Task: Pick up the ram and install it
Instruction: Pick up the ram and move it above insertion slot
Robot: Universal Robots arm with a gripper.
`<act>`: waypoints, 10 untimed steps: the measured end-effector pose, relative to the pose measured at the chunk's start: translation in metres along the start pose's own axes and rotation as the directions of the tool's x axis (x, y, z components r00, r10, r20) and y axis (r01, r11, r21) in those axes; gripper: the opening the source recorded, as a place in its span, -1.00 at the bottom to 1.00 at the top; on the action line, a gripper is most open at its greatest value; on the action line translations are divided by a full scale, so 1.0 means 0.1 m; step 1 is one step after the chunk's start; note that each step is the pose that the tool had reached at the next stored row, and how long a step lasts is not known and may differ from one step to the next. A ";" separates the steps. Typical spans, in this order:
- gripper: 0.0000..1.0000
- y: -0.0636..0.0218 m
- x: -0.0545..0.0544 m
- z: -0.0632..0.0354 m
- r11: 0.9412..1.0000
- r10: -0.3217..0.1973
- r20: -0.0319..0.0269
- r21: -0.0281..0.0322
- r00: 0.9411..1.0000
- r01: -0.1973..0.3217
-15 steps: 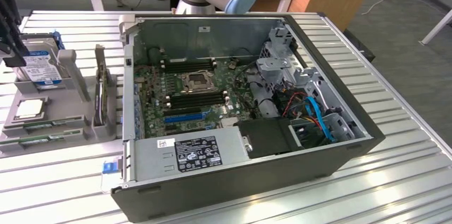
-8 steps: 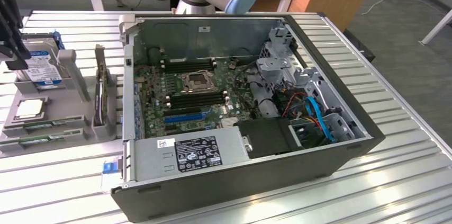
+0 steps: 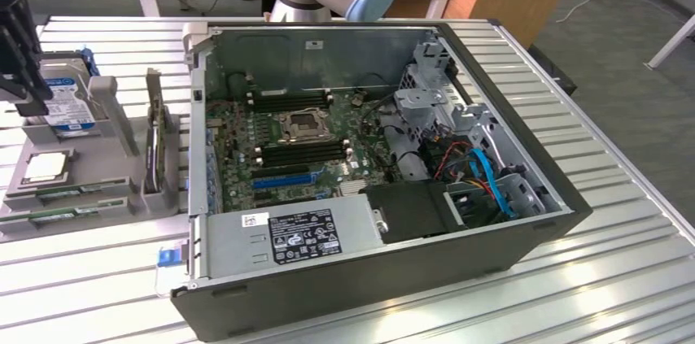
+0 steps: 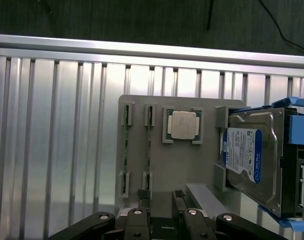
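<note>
The end effector [image 4: 160,201] hangs over the near end of a grey holder [image 4: 189,165] on the slatted table [image 4: 57,150]. Its two fingers are spread, with nothing between them. One finger [image 4: 142,199] sits just short of the end of the ram [image 4: 148,150], a thin green stick standing on its long edge in a pair of slots in the holder. A second stick [image 4: 126,150] stands parallel just beside it, on the side away from the processor [image 4: 183,125]. The hard drive [image 4: 254,160] is propped at the holder's far side, well apart from both sticks.

In the exterior view the holder is at the left, beside the open computer case [image 3: 359,279], with the motherboard [image 3: 293,128] exposed inside. The ram is not yet lifted.

The ram should be very light and stiff, but it is thin and easy to damage. Its chips and contact edge are probably the fragile parts, and twisting could crack the board. The best hold looks like a pinch across its thickness on the two flat faces, near mid-length along the exposed upper edge. That would keep it level and leave the seated edge untouched. The narrow gap to the neighbouring stick leaves little room for a finger.
</note>
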State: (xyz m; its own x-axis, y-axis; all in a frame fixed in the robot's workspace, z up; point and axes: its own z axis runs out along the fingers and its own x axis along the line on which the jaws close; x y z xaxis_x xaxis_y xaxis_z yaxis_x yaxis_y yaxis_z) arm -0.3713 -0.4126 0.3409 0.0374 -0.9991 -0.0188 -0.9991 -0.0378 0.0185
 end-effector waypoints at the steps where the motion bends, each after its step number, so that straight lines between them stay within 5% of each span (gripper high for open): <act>1: -0.38 0.000 0.00 0.017 1.000 0.000 0.000 0.000 1.000 0.000; 10: -0.38 -0.003 0.01 0.160 1.000 0.000 0.000 0.000 1.000 0.000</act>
State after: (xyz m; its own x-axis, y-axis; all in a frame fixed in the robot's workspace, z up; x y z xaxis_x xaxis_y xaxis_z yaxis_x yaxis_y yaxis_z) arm -0.3713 -0.4130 0.3249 0.0374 -0.9991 -0.0187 -0.9991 -0.0378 0.0184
